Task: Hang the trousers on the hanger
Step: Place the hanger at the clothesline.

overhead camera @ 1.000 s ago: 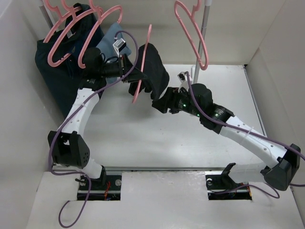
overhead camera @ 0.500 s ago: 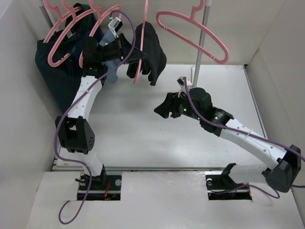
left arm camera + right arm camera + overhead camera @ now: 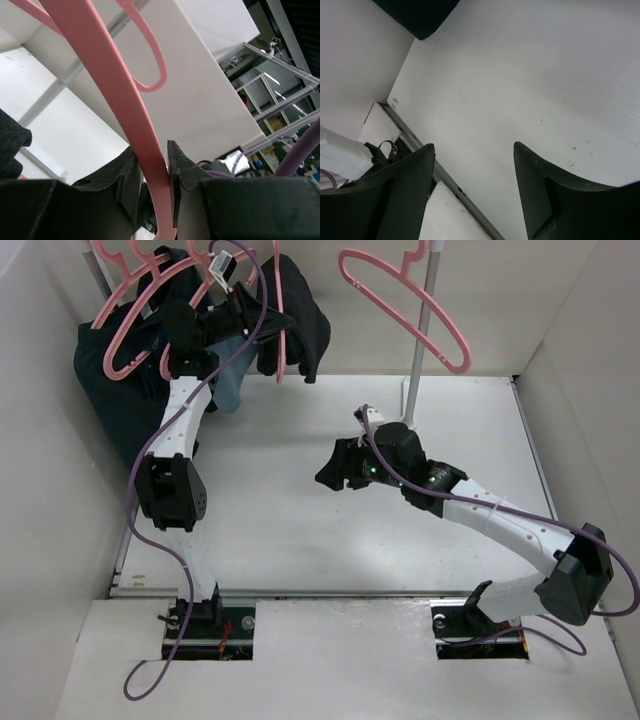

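Note:
The black trousers (image 3: 300, 312) hang draped over a pink hanger (image 3: 284, 360) that shows edge-on, high at the back centre-left. My left gripper (image 3: 260, 322) is shut on that hanger. In the left wrist view the pink hanger bar (image 3: 150, 165) sits pinched between both jaws of the left gripper (image 3: 152, 172), and a bit of black trousers fabric (image 3: 11, 146) shows at the left edge. My right gripper (image 3: 330, 470) is open and empty, well above the table and apart from the trousers. In the right wrist view the right gripper (image 3: 472, 155) has only bare table between its fingers.
A free pink hanger (image 3: 405, 310) hangs by the rail pole (image 3: 424, 330) at back right. More pink hangers (image 3: 135, 315) hang at back left over a dark navy garment (image 3: 110, 400) and a light-blue cloth (image 3: 232, 375). White walls enclose the table (image 3: 300, 540).
My left arm has lifted the hanger with the trousers up and back to the left. My right gripper has moved down. The free right hanger swung.

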Available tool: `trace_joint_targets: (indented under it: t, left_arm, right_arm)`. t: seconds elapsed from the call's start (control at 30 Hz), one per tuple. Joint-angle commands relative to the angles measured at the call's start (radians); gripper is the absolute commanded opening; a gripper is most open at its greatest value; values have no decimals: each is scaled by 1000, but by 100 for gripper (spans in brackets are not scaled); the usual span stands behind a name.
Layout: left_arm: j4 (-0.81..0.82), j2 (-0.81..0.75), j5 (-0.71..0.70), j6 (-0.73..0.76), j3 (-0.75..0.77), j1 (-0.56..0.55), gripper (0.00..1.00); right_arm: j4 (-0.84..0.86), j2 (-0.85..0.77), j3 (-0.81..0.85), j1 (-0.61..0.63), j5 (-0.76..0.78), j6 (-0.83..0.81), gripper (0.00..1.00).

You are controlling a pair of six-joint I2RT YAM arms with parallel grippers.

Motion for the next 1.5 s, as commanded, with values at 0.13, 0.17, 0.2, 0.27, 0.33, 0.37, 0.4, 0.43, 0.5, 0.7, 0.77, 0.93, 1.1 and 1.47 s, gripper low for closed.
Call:
trace_joint_targets:
  t: [0.13,0.17,0.2,0.27,0.33,0.37,0.4,0.43,0.5,0.7,0.77,0.93,1.1,1.47]
  left_arm:
    - [112,20,-80,125,65,16,0]
    - [112,20,-80,125,49,16,0]
    - [112,20,-55,125,22,16,0]
    - [112,20,-34,125,-6,16,0]
    - [112,-3,-12,125,-34,16,14]
    - [134,-3,17,125,-53,16,31]
    - [148,-29,32,125,-64,16,38]
    - [161,-43,45,125,-80,16,45]
    - [172,-75,55,125,-144,16,63]
    - [-27,-207,55,314,-300,47,100]
    - [-53,-256,55,340,-346,56,100]
    - [-655,-344,-71,759,-309,65,100]
    - [-979,-449,-318,1148,-278,65,100]
    - [-1250,-675,-828,1533,-363,65,100]
  right_arm:
    - [29,25,80,9,-42,-28,70]
    - [29,34,89,9,-42,-28,70]
    - [29,34,89,9,-42,-28,70]
    - [20,34,89,9,-42,-28,70]
    - [20,44,89,9,-42,-28,70]
    - [20,45,98,9,-42,-28,70]
    - [20,45,98,9,-42,-28,70]
    - [20,45,98,9,-52,-28,70]
    - [20,54,98,9,-61,-37,70]
    - [20,54,107,9,-81,-37,70]
    - [20,54,107,9,-81,-37,70]
    - [20,22,89,9,-81,-37,70]
    - [20,-29,45,9,-81,-37,70]
    - [-105,-106,0,9,72,-92,87]
